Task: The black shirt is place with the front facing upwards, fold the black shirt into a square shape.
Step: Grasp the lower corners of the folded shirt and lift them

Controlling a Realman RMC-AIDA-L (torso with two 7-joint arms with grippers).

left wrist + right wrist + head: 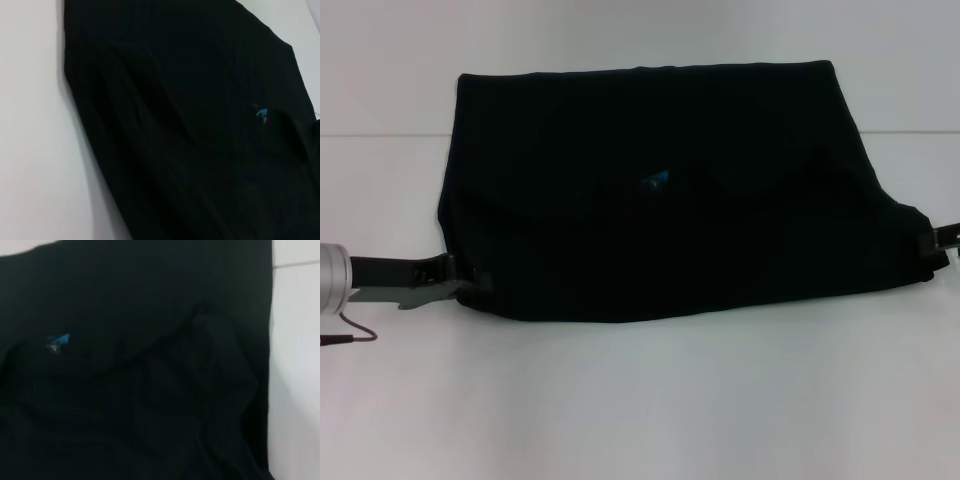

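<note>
Black shirt (660, 190), folded into a wide band, lying flat at centre; small blue neck label (655, 180) near its middle.

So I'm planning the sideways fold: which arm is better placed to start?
Roughly even, leaning left: the left gripper shows at the black shirt's near left corner; the right gripper is barely in view at the right corner.

No readable text, small blue neck label (655, 180) — lettering illegible

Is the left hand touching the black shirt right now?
Touching. The head view shows the left hand meeting the black shirt at its near left corner, with no white table showing between them.
</note>
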